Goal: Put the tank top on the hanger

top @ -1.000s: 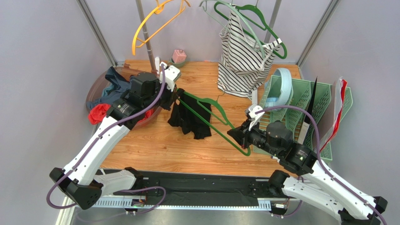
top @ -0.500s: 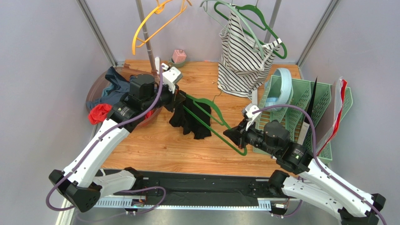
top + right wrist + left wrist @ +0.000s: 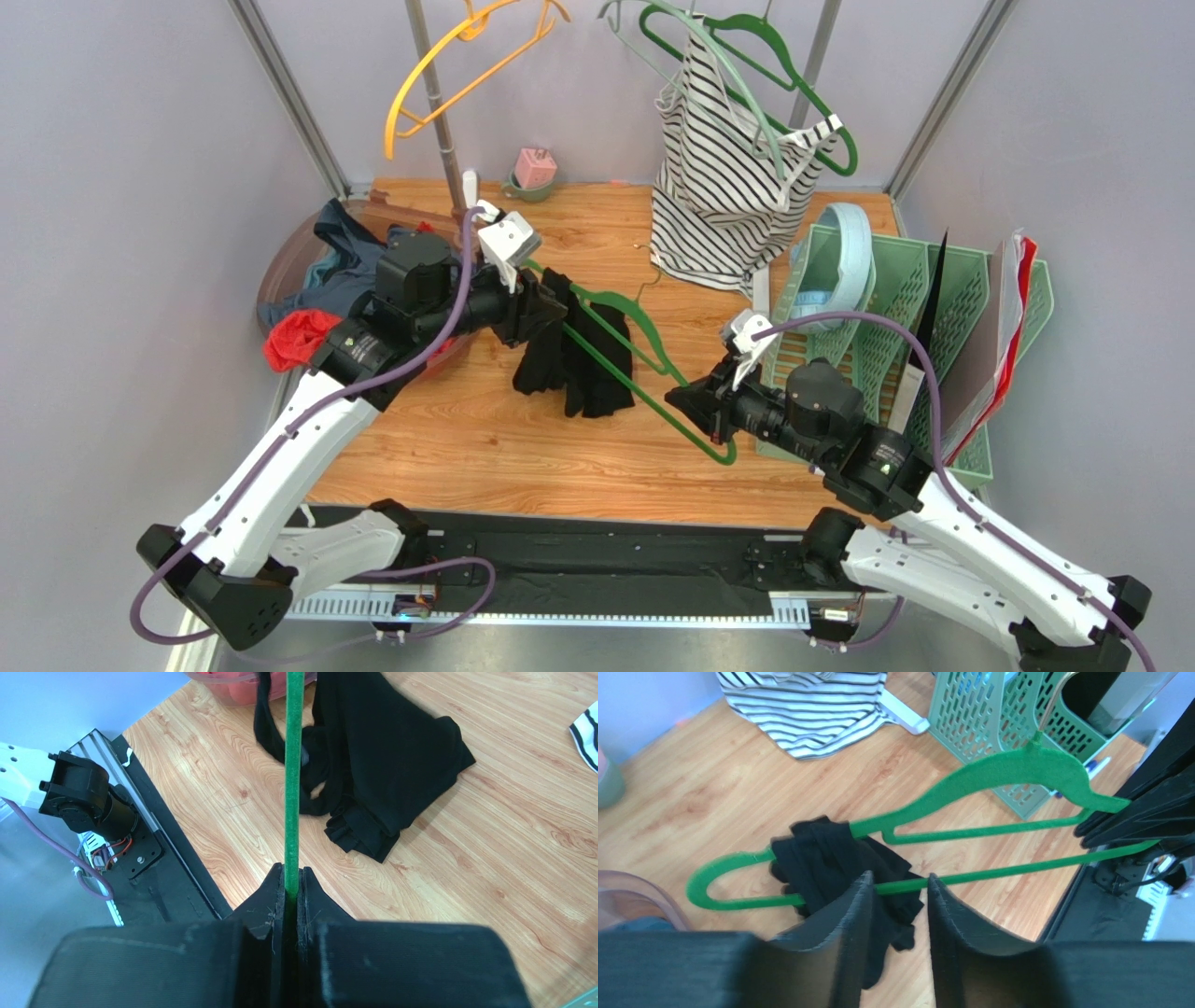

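The left fingers (image 3: 896,903) stand narrowly apart in front of the hanger (image 3: 638,367) bar, beside the bunched tank top (image 3: 572,357) hanging mid-tabletop (image 3: 463,448). The right fingers (image 3: 290,885) clamp the hanger's other end. A careless pull could slide the top off.

You will find no readable text, label, brand, number or sign in any of the three views; none shows on the arms, on the garments, on the hangers or on the green file racks.
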